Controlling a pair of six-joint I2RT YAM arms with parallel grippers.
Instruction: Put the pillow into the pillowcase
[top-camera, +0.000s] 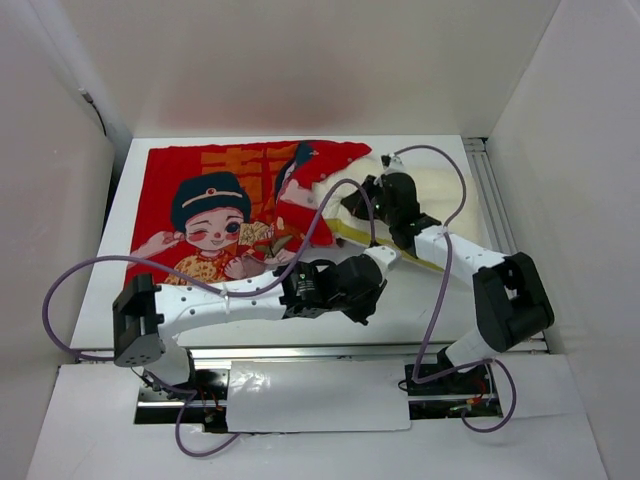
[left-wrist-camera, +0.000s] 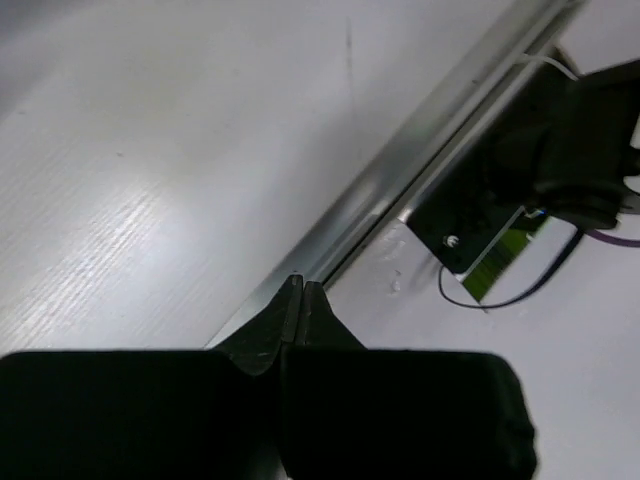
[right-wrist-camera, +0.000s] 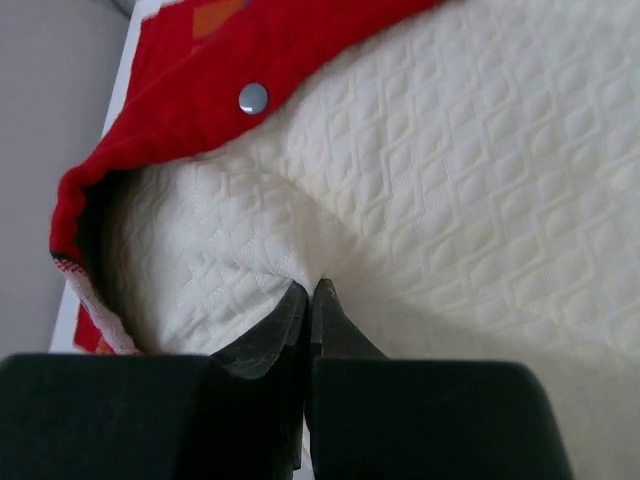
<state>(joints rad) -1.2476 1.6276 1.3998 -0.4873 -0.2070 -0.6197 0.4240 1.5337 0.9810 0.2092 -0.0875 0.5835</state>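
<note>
Red pillowcase (right-wrist-camera: 250, 50) laps just one corner of the pillow (right-wrist-camera: 480, 180), so the shut right pincer (right-wrist-camera: 308, 290) pressing there should push deeper; the left pincer (left-wrist-camera: 302, 290) hangs shut, empty.

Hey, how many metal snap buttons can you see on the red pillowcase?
1: a silver snap on the pillowcase flap lying over the pillow, in the right wrist view. Others may be hidden.

White table (top-camera: 400, 302), aluminium rail (left-wrist-camera: 420, 150)
</note>
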